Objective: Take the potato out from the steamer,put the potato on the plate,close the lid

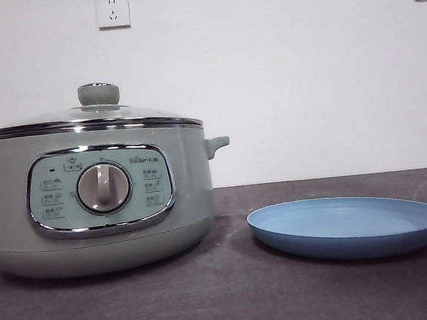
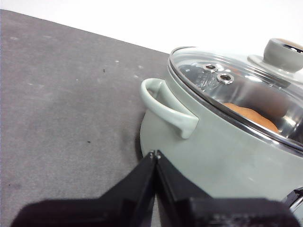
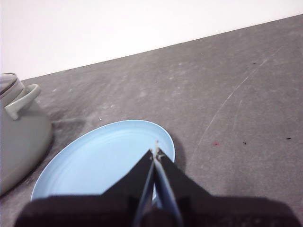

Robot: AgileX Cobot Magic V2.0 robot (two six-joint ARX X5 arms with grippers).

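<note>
The sage-green steamer (image 1: 96,201) stands at the left of the table with its glass lid (image 1: 92,115) on. Through the lid (image 2: 236,78) in the left wrist view I see the orange-brown potato (image 2: 251,116) inside the steamer (image 2: 213,151). The light blue plate (image 1: 348,226) lies empty to the right of the pot. My left gripper (image 2: 155,153) is shut, hanging beside the steamer's side handle (image 2: 168,106). My right gripper (image 3: 155,150) is shut above the plate (image 3: 94,161). Neither gripper shows in the front view.
The dark table (image 1: 227,302) carries only the pot and plate. A white wall with two sockets (image 1: 112,11) stands behind. The steamer's other side handle (image 3: 21,101) shows in the right wrist view, close to the plate's edge.
</note>
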